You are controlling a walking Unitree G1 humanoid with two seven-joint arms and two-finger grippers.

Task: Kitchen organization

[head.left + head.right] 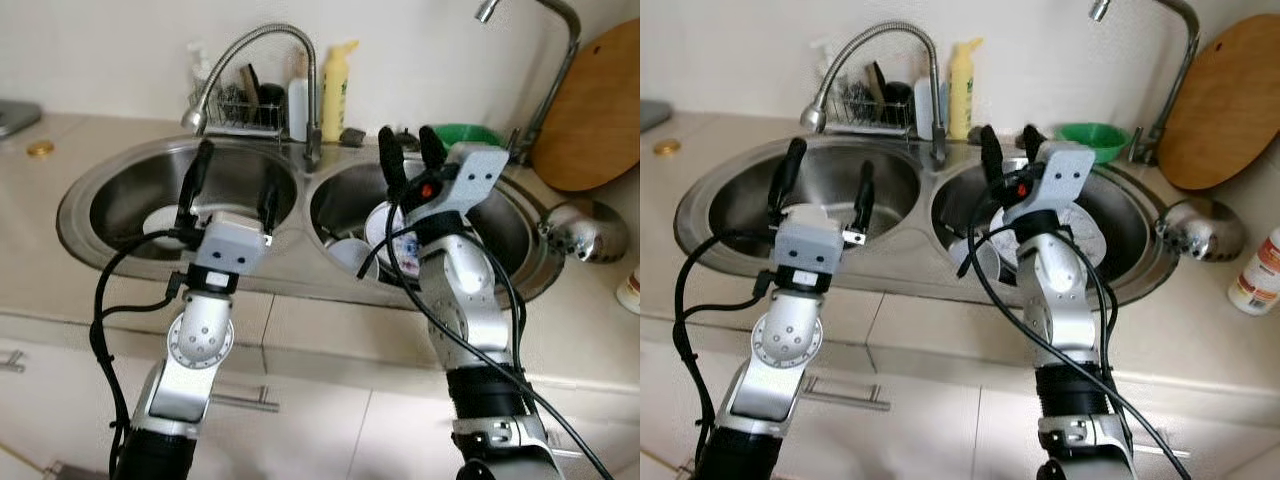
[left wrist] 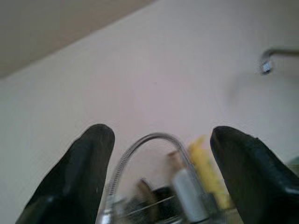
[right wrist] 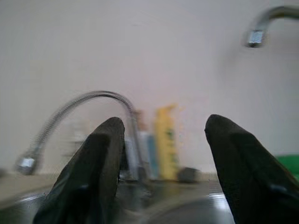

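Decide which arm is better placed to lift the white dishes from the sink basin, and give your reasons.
Right. The right gripper hangs open above the right basin holding the white dishes; the left gripper hangs open over the other basin.

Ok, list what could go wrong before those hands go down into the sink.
1. The right hand hovers open over stacked white dishes in the right basin; a blunt descent could chip them.
2. The flexible faucet arches over the back of the left basin, ahead of the left arm; a sideways swing might strike it.
3. Loose black cables hang off the left hand near the sink rim and could snag.
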